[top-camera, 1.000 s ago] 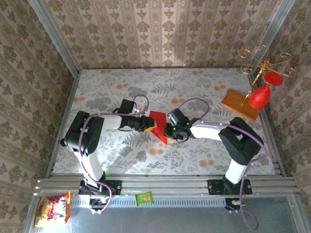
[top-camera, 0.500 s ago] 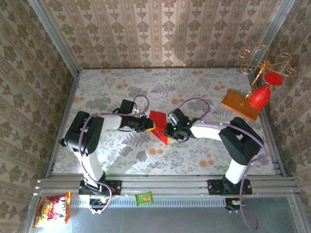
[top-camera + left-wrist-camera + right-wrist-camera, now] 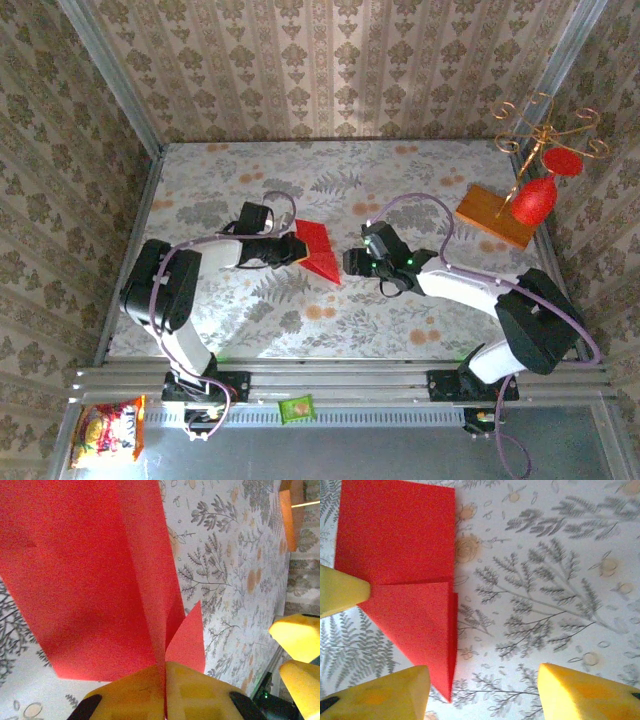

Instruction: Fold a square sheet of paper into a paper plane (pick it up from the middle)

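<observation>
The square sheet of paper [image 3: 320,250], bright red, is folded into a narrow shape with a point toward the near side. It rests on the patterned table near the middle. My left gripper [image 3: 299,250] comes in from the left, and its yellow jaws [image 3: 165,669] are shut on the paper's [image 3: 85,575] left edge. My right gripper [image 3: 352,262] stands open just right of the paper, apart from it. In the right wrist view the paper's [image 3: 400,550] tip lies beside the left finger of that gripper [image 3: 482,685], and nothing sits between the fingers.
An orange-brown wooden board [image 3: 482,209] lies at the back right, with a red goblet ornament [image 3: 533,200] on a gold wire stand. A snack packet [image 3: 105,432] and a small green packet [image 3: 297,408] lie below the table's near rail. Papered walls close in three sides.
My right gripper has let go of the paper, opened and drawn back to the right. My left gripper has closed on the paper and shifted it slightly left and back.
</observation>
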Controlling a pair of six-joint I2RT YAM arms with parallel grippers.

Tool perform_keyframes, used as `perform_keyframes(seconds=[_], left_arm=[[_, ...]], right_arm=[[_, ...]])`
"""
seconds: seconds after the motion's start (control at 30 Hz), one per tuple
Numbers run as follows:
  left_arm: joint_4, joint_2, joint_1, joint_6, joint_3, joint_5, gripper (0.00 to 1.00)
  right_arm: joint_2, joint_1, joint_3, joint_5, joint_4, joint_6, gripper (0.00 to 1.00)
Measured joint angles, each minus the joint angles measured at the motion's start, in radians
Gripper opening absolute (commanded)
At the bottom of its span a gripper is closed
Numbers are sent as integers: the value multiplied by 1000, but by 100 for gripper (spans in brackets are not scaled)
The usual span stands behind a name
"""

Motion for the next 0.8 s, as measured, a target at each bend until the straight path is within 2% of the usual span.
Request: perform_keyframes(seconds=[0.2, 0.53, 0.8], left_arm=[[-6, -18, -14, -73, -8, -82, 9], [-51, -18, -76, -141, 21, -125, 9], [-68, -18, -79, -171, 32, -126, 9]], right_arm=[[11, 64, -3, 87, -2, -151, 60], [201, 228, 164, 133, -10, -366, 49], [284, 248, 194, 145, -4, -434, 44]])
